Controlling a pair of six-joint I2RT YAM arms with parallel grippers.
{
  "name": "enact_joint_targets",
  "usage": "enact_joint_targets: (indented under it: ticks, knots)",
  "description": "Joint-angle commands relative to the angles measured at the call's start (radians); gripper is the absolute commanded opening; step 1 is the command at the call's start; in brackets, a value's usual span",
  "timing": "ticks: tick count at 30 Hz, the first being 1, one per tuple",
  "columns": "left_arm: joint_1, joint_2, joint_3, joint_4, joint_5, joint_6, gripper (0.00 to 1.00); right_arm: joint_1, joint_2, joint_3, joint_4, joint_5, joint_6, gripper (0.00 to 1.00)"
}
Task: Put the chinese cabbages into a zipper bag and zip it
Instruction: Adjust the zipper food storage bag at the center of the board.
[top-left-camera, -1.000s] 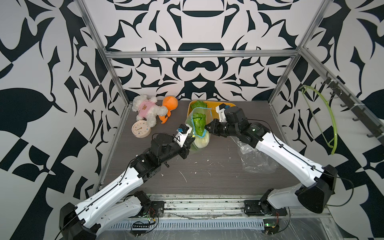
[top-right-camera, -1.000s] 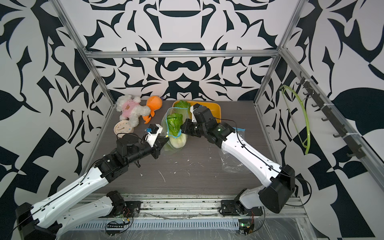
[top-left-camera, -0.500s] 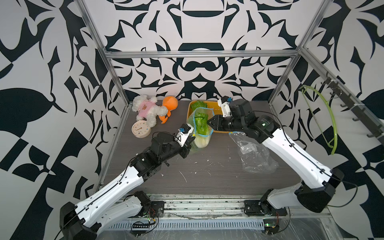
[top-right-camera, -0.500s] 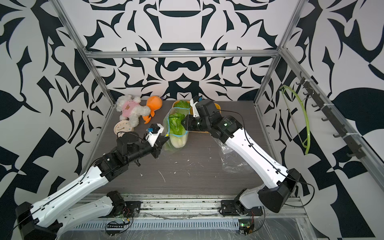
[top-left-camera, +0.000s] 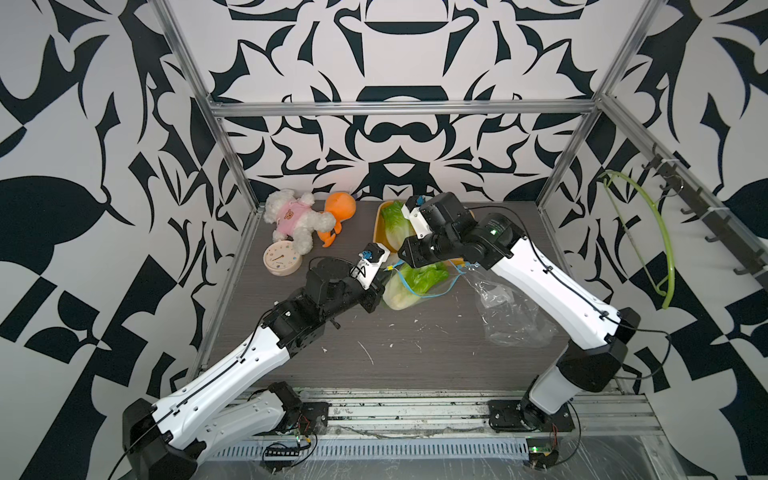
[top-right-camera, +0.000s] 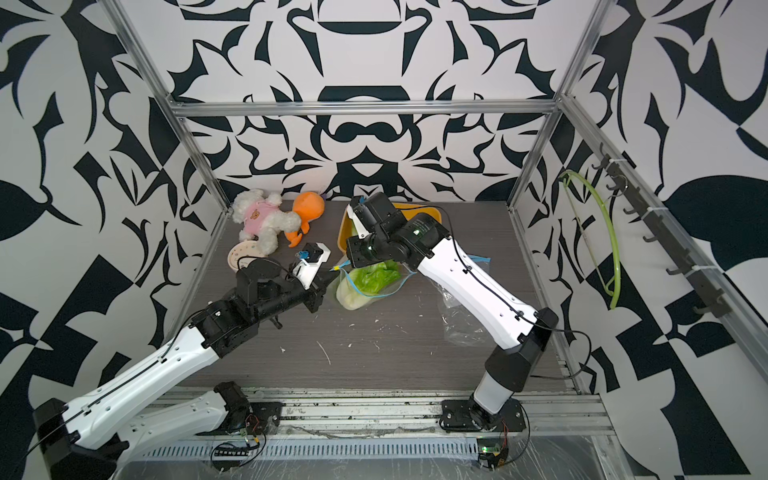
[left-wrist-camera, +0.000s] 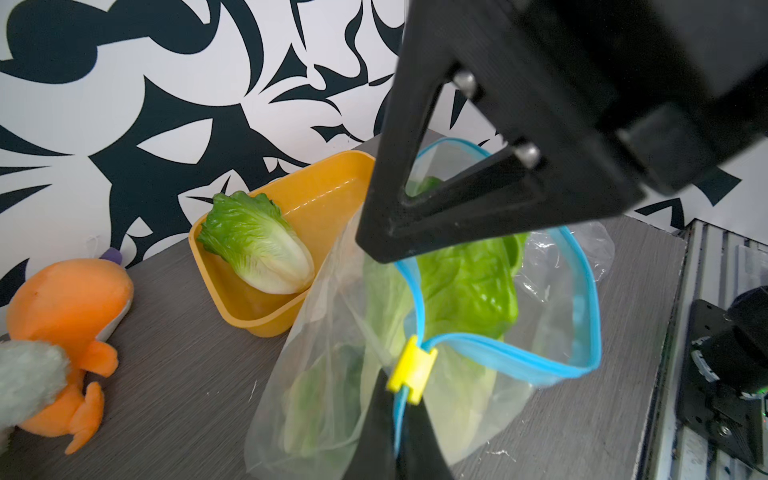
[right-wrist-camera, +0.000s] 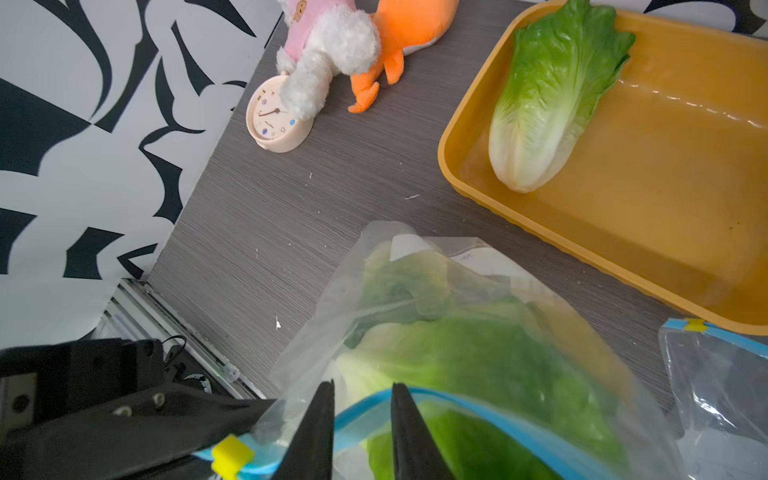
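Loading step in hand, zipping not yet due.
The left tool (left-wrist-camera: 397, 395) clamps the clear, blue-rimmed plastic zipper bag (left-wrist-camera: 332, 332) beside its yellow slider (left-wrist-camera: 411, 370); leafy green chinese cabbages (left-wrist-camera: 465, 291) lie inside. The right tool (right-wrist-camera: 361, 399) straddles that rim (right-wrist-camera: 449, 399), jaws parted, gripping nothing. Next, likely: fetch the green-and-white cabbage head (right-wrist-camera: 540, 99) from the orange-yellow plastic tray (right-wrist-camera: 665, 174) at 12 o'clock on the grey wood-grain counter (top-left-camera: 415, 361).

The cabbage (right-wrist-camera: 544, 99) fades from green to white; the tray (right-wrist-camera: 665, 187) is orange-yellow. The clear zipper bag (left-wrist-camera: 316, 291) has a blue strip (left-wrist-camera: 592, 299) and yellow slider (left-wrist-camera: 411, 370).
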Motion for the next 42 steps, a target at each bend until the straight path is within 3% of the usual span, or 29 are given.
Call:
enact_joint_targets:
  ticks: [1, 10, 13, 18, 26, 31, 34, 38, 42]
  knots:
    - [-0.003, 0.008, 0.050, 0.014, -0.030, -0.020, 0.00, 0.023, -0.078, 0.016, -0.004, 0.047, -0.036, 0.26]
    - [-0.003, 0.018, 0.079, 0.009, -0.109, -0.070, 0.00, 0.089, -0.112, 0.053, -0.123, 0.154, -0.056, 0.28]
    - [-0.003, 0.003, 0.071, 0.016, -0.114, -0.069, 0.00, 0.082, -0.104, 0.055, -0.130, 0.233, -0.069, 0.22]
    - [-0.003, -0.003, 0.079, 0.006, -0.131, -0.083, 0.00, 0.070, -0.042, 0.032, -0.107, 0.213, -0.067, 0.10]
    - [-0.003, 0.005, 0.106, -0.012, -0.196, -0.127, 0.00, -0.002, -0.060, -0.182, 0.025, 0.255, -0.046, 0.04]
    - [-0.001, -0.005, 0.128, -0.043, -0.285, -0.182, 0.00, -0.032, -0.065, -0.291, 0.112, 0.323, -0.104, 0.00]
    - [-0.001, 0.000, 0.123, -0.026, -0.241, -0.190, 0.00, -0.042, -0.069, -0.320, 0.188, 0.256, -0.128, 0.00]
    - [-0.001, 0.025, 0.138, -0.040, -0.275, -0.201, 0.00, -0.041, -0.099, -0.287, 0.225, 0.127, -0.092, 0.00]
    - [-0.001, 0.028, 0.155, -0.040, -0.291, -0.227, 0.00, -0.045, -0.155, -0.260, 0.197, 0.110, -0.085, 0.06]
